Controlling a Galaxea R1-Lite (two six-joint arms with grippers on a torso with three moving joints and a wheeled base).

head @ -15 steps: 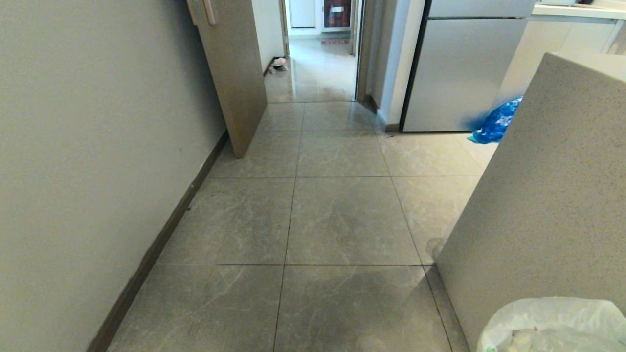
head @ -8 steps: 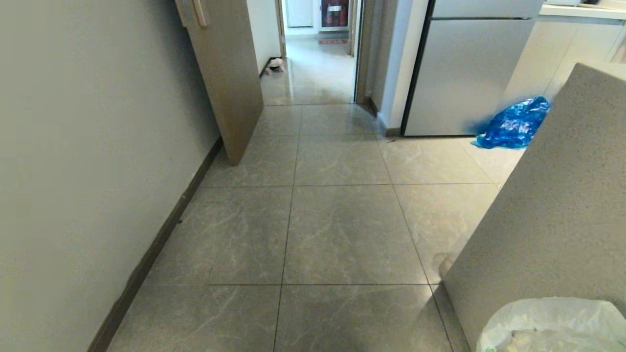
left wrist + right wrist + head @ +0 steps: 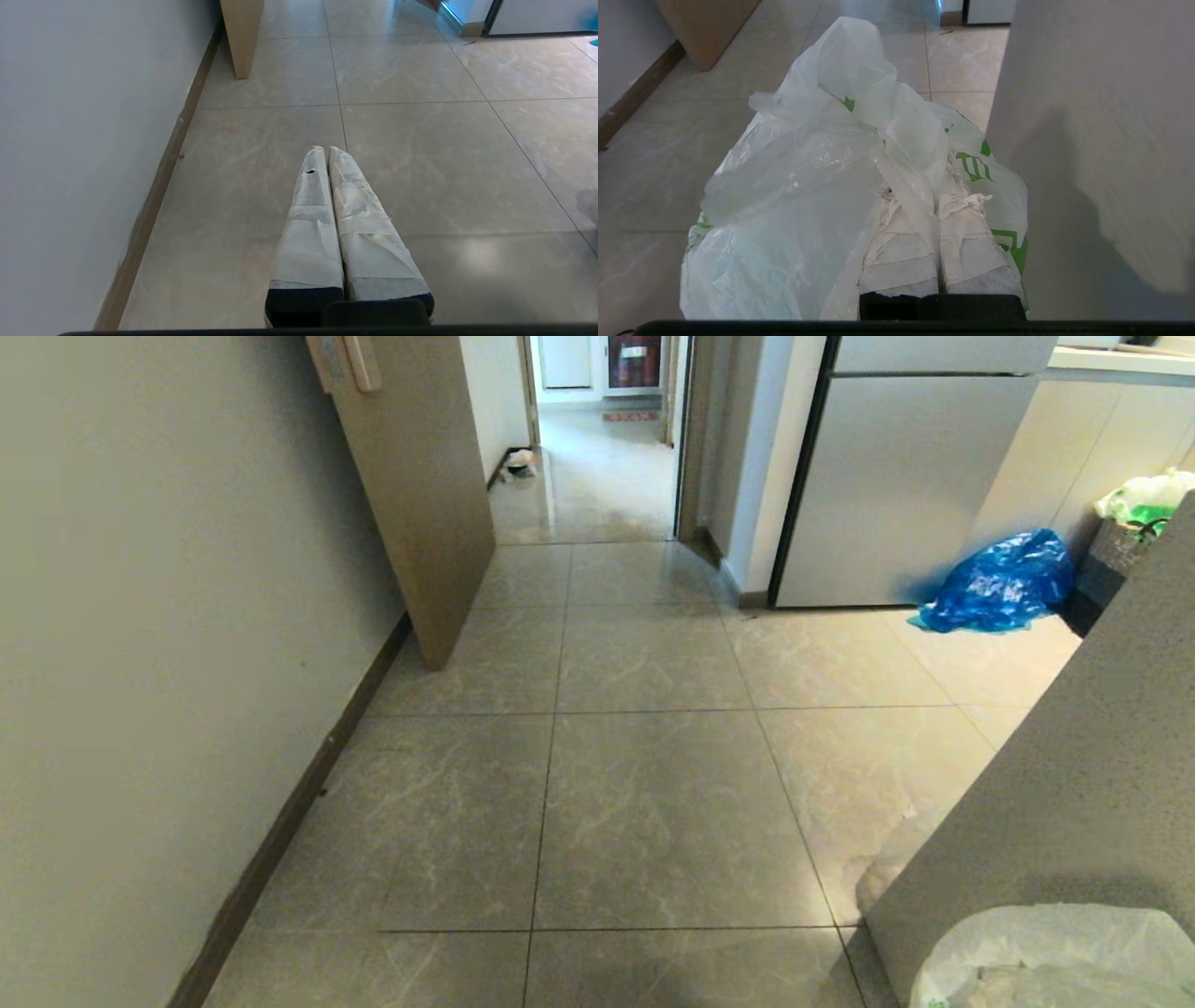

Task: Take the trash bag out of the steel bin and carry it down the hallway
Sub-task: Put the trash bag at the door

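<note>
The trash bag [image 3: 798,186] is thin, translucent white plastic with green print, and it bulges in front of my right wrist camera. My right gripper [image 3: 934,200] is shut on a gathered fold of the bag, and its taped white fingers are partly draped by the plastic. In the head view the bag [image 3: 1055,957] shows at the bottom right corner. My left gripper [image 3: 325,149] is shut with nothing in it and hangs over the grey marbled hallway floor [image 3: 653,803]. The steel bin is out of view.
A white wall with a dark baseboard [image 3: 280,840] runs along the left, with a tan door [image 3: 420,495] ajar ahead. A speckled grey panel [image 3: 1074,784] stands close on the right beside the bag. Beyond are a fridge [image 3: 896,485], a blue bag [image 3: 1004,583] and a doorway [image 3: 597,457].
The whole head view has shifted, so the camera has moved forward. The blue bag has come out from behind the grey panel, and a dark basket now shows. The trash bag stays in the same corner.
</note>
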